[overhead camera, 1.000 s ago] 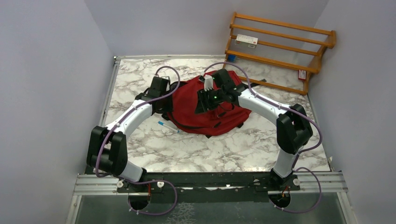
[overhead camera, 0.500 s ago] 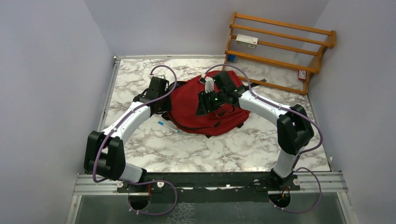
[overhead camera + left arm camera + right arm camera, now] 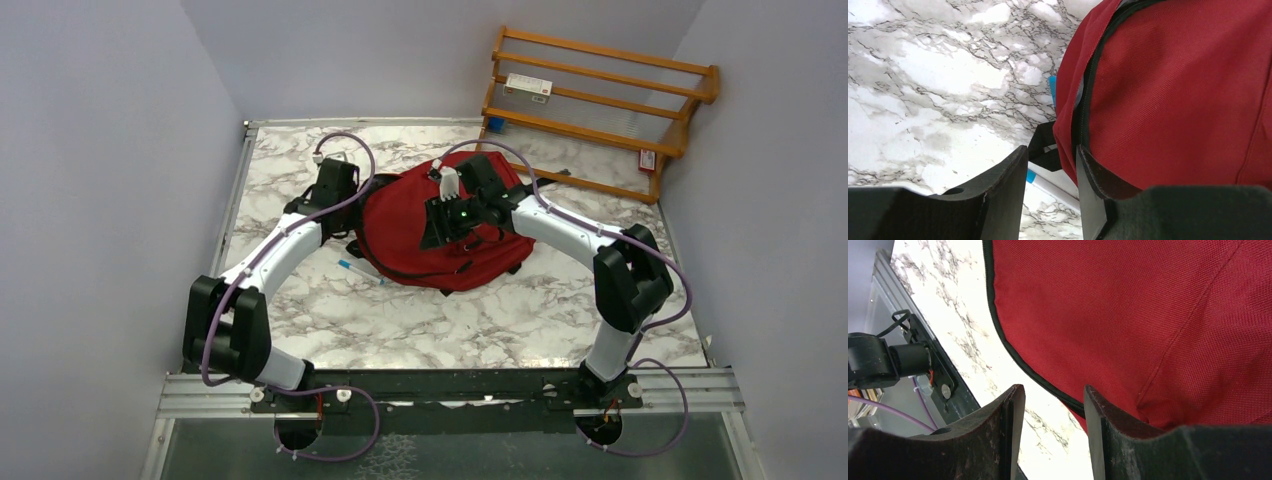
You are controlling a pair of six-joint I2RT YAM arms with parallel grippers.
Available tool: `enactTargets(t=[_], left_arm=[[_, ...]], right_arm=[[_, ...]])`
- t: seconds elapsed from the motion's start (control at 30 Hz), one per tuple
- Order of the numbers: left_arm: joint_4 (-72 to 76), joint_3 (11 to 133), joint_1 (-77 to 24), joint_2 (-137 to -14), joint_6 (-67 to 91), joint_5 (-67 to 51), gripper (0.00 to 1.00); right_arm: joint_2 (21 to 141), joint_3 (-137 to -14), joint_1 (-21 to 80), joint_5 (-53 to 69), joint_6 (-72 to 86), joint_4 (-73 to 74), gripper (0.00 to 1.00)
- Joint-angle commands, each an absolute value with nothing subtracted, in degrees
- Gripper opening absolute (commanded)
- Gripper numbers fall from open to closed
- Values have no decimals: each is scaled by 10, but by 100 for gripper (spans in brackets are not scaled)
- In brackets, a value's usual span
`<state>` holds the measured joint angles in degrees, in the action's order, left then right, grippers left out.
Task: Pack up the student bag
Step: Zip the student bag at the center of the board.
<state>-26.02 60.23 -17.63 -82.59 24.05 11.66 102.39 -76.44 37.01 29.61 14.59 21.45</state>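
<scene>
The student bag (image 3: 440, 235), dark red with black zippers, lies flat in the middle of the marble table. My left gripper (image 3: 345, 205) is at the bag's left edge. In the left wrist view the left gripper (image 3: 1051, 148) is open, with its right finger against the red fabric (image 3: 1178, 95) beside the black zipper line and nothing clamped. My right gripper (image 3: 436, 222) hovers over the bag's top. In the right wrist view the right gripper (image 3: 1054, 387) is open over the bag's (image 3: 1128, 315) zippered edge, holding nothing.
A white pen (image 3: 358, 271) with a blue cap lies on the table at the bag's left front, and the pen (image 3: 1048, 182) shows between my left fingers. A wooden rack (image 3: 600, 100) stands back right with a white box (image 3: 528, 86). Walls close in both sides.
My left arm has moved a little toward the far side along the bag's left edge. The right arm and the bag have barely moved.
</scene>
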Motion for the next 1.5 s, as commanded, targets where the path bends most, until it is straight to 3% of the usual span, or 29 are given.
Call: enactTargets(t=[0.0,0.4,0.63,1.0,1.13,1.4,1.47], left_arm=[[-250,601,-174,-843,231,134,40],[-246,552,-190,-838,235,119,35],[-232,539,-192,-836,252,107,42],[-187,539,-192,-857,275,81,43],[-178,534,-192,-863,281,70,34],[-182,536,-192,-841,279,55,2],[-193,546,-192,-833,276,44,0]], right_arm=[[1002,-759,369,292,150,197,51],[1005,-757,369,297,153,192,51],[1006,-755,369,299,155,192,51],[1003,-752,369,297,153,197,51],[1002,-751,370,297,153,199,51],[1003,-752,369,296,152,199,51],[1004,-755,369,300,151,200,51]])
